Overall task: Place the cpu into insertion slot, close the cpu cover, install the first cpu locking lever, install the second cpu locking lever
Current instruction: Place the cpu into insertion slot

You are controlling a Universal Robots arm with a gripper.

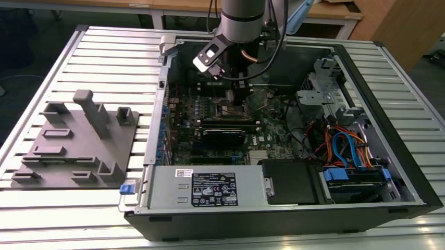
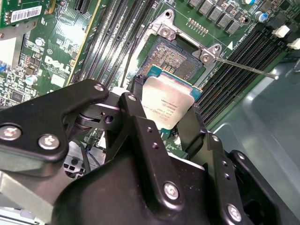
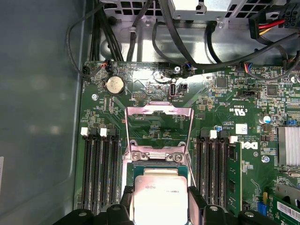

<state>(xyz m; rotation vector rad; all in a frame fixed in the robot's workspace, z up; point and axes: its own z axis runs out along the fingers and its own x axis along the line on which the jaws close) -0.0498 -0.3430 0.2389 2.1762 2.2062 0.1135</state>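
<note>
My gripper (image 2: 164,112) is clamped on the cpu (image 2: 168,104), gripping two opposite edges. The chip hangs apparently just above the insertion slot (image 2: 174,57), partly overlapping it. The cpu cover (image 3: 159,111) stands flipped open beside the slot.

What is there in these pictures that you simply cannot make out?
- Second wrist view: the chip, held in the hand, hides part of the socket; whether they touch is unclear.
- First wrist view: the picture edge cuts off part of the chip.
- Exterior view: the arm blocks much of the socket.
</note>
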